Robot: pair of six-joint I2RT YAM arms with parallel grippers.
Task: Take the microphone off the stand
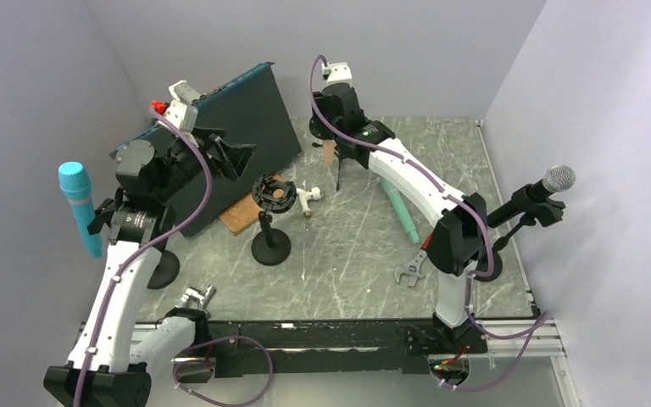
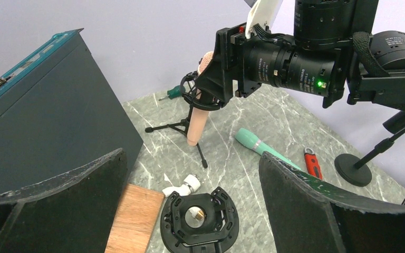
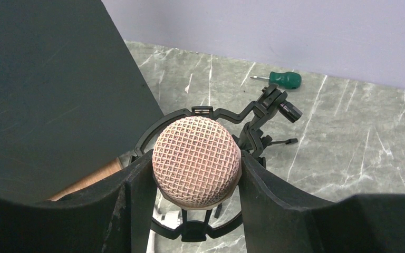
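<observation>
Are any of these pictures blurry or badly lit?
Top view: even light, all sharp. Right wrist view: the pink mesh-headed microphone is crisp. Left wrist view: black fingers of the left gripper loom large, slightly soft.

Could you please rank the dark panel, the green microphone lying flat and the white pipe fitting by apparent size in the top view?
1. dark panel
2. green microphone
3. white pipe fitting

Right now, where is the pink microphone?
The pink microphone sits far centre in the top view, in its tripod stand, right of the dark box, inside the right gripper.
</observation>
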